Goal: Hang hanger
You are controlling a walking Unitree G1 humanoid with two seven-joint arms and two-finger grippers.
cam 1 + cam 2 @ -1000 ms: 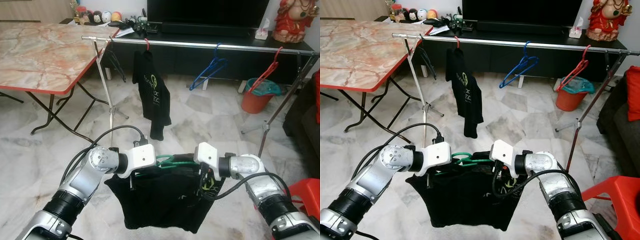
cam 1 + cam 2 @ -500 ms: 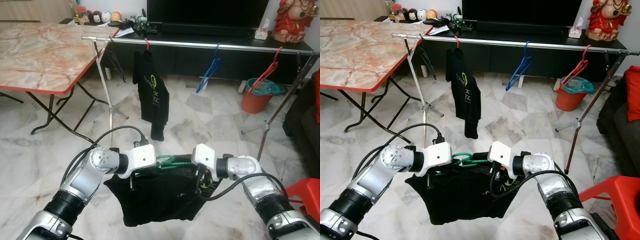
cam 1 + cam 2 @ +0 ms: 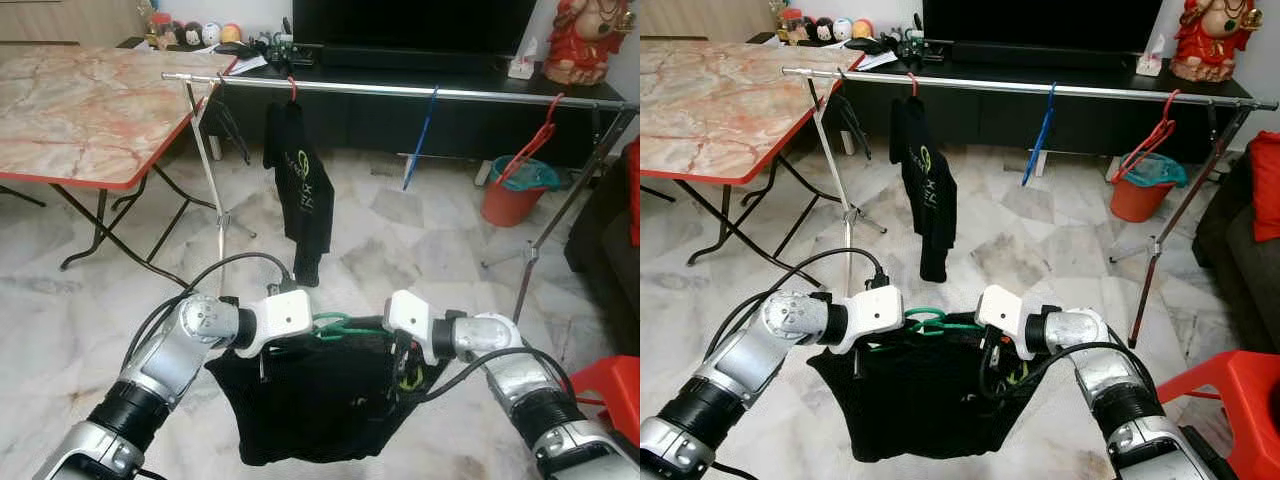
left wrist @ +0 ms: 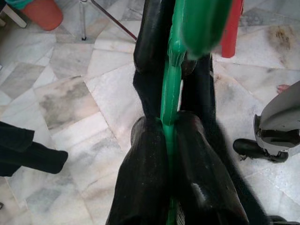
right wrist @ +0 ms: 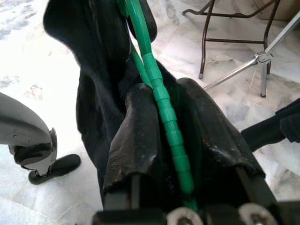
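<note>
A green hanger (image 3: pixel 335 325) carrying a black T-shirt (image 3: pixel 310 405) is held low in front of me, between both arms. My left gripper (image 4: pixel 169 136) is shut on the hanger's green bar, and my right gripper (image 5: pixel 161 136) is shut on its other shoulder, with cloth bunched around the fingers. In the left eye view, both sets of fingers are partly hidden by the shirt. Further ahead, a silver clothes rail (image 3: pixel 400 90) crosses the room. On it hang a black shirt on a red hanger (image 3: pixel 305 195), a blue hanger (image 3: pixel 420 140), a red hanger (image 3: pixel 530 140) and black hangers (image 3: pixel 232 125).
A marble-top folding table (image 3: pixel 90 100) stands at the left, next to the rail's end. A dark TV console (image 3: pixel 380 70) runs behind the rail. An orange bucket (image 3: pixel 515 195) sits at the back right and a red stool (image 3: pixel 610 385) at my near right. Marble floor lies between.
The blue hanger on the rail has swung round to edge-on, and the hung black shirt has swayed. My arms hold the green hanger in nearly the same place.
</note>
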